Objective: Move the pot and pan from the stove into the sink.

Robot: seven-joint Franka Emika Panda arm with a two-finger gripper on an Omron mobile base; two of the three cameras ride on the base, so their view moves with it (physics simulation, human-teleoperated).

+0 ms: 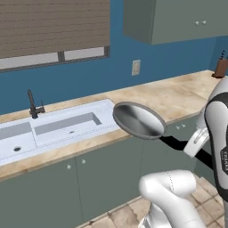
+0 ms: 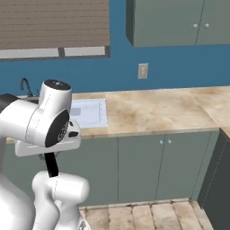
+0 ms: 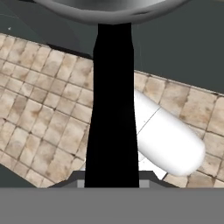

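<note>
The pan (image 1: pixel 139 120), shallow and shiny silver, hangs tilted in the air just off the counter's front edge, right of the sink (image 1: pixel 53 133). Its long black handle (image 1: pixel 176 143) runs back to my gripper (image 1: pixel 193 148), which is shut on it. In the hand view the handle (image 3: pixel 111 109) rises from between my jaws to the pan's bowl (image 3: pixel 113 8) at the top. The white sink (image 2: pixel 92 112) has a dark faucet (image 1: pixel 33 105) behind it. The pot and the stove are out of view.
A beige counter (image 1: pixel 178 95) stretches right of the sink, with a knife block (image 1: pixel 221 67) at its far end. Grey-green cabinet doors (image 2: pixel 139 166) stand below it and wall cabinets (image 2: pixel 179 22) above. Tiled floor (image 3: pixel 39 109) lies under the hand.
</note>
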